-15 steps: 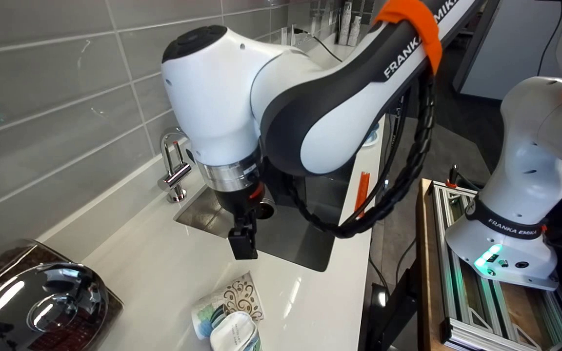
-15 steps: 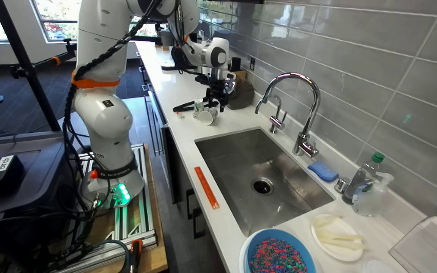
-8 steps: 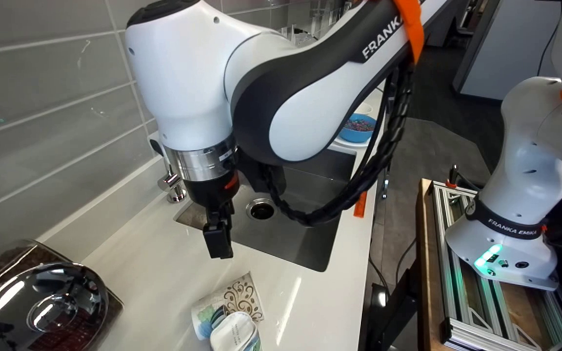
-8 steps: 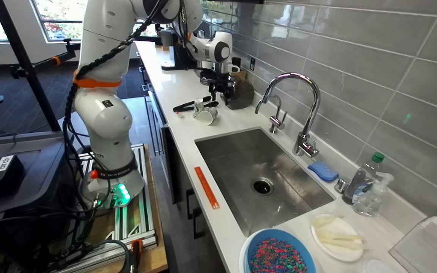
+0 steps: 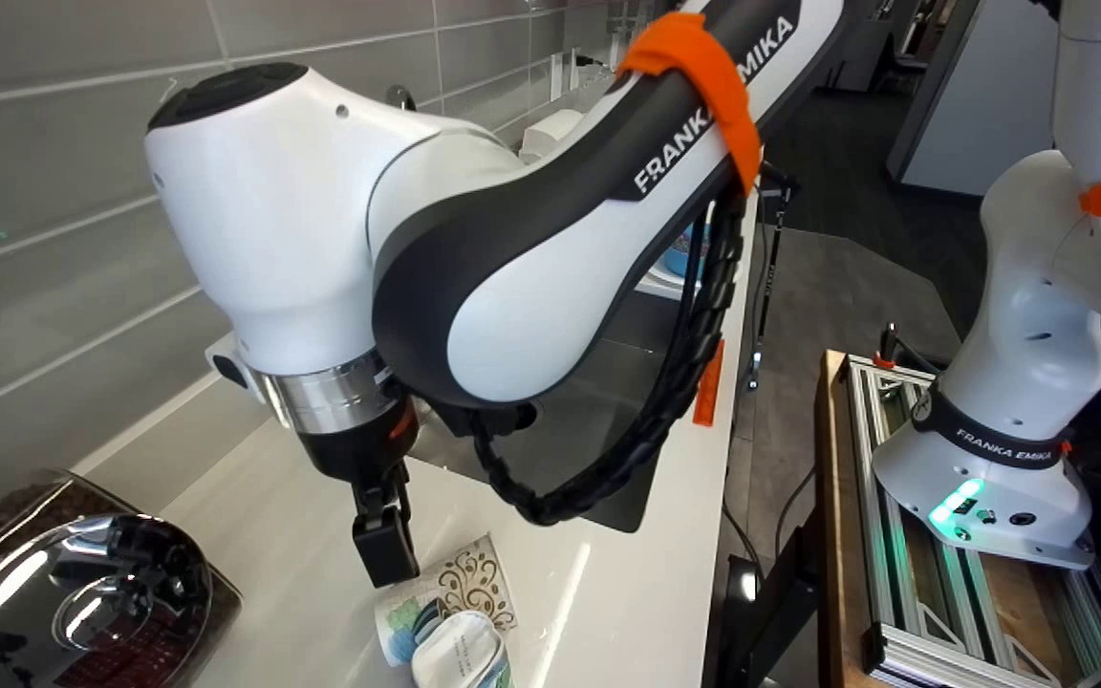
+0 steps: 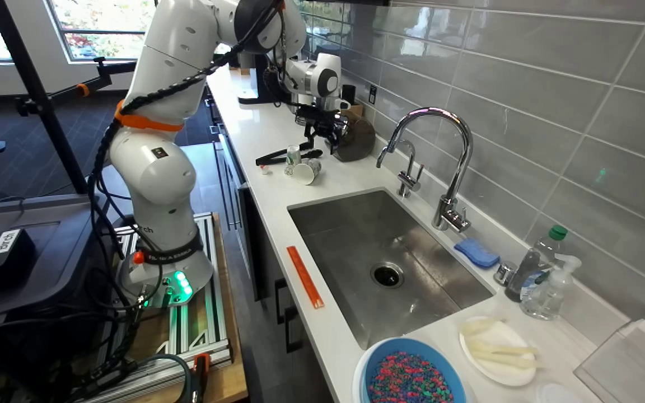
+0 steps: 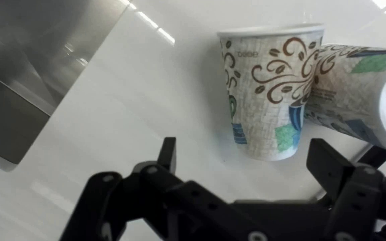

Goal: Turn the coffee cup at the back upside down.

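The coffee cup [image 5: 476,581] lies on its side on the counter, its white open mouth toward the sink. Its open mouth shows in an exterior view [image 6: 303,174], and its brown swirls and teal-green print show in the wrist view [image 7: 270,87]. The second paper cup [image 7: 350,87] touches it and stands upside down, its base up, in both exterior views [image 5: 460,655] [image 6: 292,157]. My gripper [image 7: 242,149] is open and empty, its fingers spread wider than the coffee cup's base. In both exterior views it hangs above the cups [image 5: 393,564] [image 6: 321,144].
The steel sink [image 6: 350,235] is beside the cups, with chrome taps [image 6: 465,162] behind it. Black tongs [image 6: 272,159] lie behind the second cup. A jar with a shiny lid [image 5: 82,612] stands near the tiled wall. An orange strip [image 6: 304,277] lies at the counter's edge.
My gripper has moved away from the sink toward the jar side, then closer to the coffee cup. Both cups have stayed where they were.
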Action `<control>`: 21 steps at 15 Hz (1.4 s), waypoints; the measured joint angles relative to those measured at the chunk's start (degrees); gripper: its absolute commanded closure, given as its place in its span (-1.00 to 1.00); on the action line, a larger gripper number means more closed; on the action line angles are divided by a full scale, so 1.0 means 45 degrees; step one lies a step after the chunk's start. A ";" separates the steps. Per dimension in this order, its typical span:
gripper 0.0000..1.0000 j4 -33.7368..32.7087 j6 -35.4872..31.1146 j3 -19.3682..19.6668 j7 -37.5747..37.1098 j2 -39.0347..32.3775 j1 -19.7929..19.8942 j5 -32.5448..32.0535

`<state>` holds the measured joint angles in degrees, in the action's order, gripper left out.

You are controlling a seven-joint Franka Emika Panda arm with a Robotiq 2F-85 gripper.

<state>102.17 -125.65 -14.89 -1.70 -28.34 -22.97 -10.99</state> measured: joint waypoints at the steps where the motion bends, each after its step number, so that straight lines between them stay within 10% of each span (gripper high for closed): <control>1: -1.00 -0.0200 0.0000 -0.0050 0.0133 -0.0235 -0.0065 0.0000; 21: -1.00 -0.0969 0.0016 -0.0155 0.0566 -0.1572 -0.0276 0.0001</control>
<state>97.81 -125.58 -15.58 0.85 -35.41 -24.21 -10.99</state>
